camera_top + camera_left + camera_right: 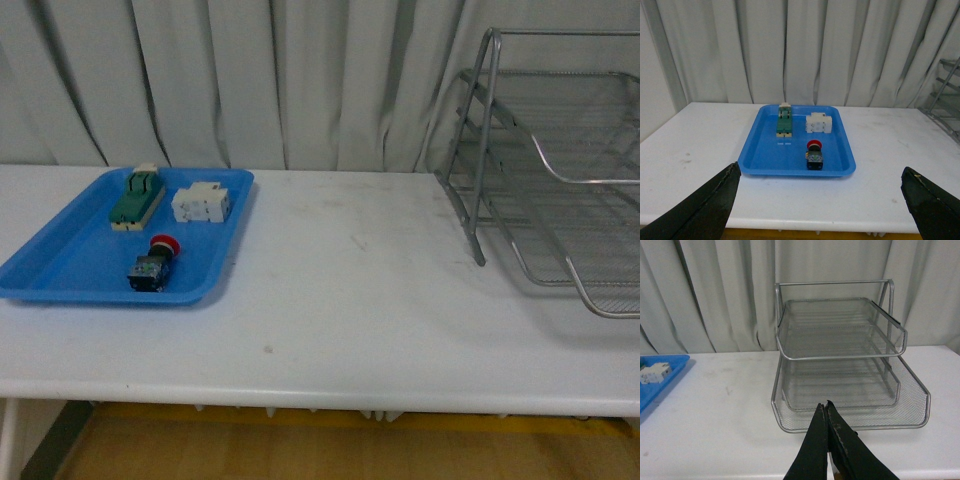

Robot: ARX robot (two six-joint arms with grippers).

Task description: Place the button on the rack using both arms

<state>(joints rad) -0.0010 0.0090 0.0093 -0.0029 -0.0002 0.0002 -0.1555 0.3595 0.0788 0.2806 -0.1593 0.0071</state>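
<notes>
Your left end effector [820, 170] is spread wide, your right end effector [826, 407] is squeezed together, and the round red button [155, 262] lies in the smooth blue tray [60, 272].

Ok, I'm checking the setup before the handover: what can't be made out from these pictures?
Rack: front view, right part cut off by the picture edge.
Button: body details too small, front and left wrist views.
Blue tray: right wrist view, mostly cut off by the edge.
</notes>
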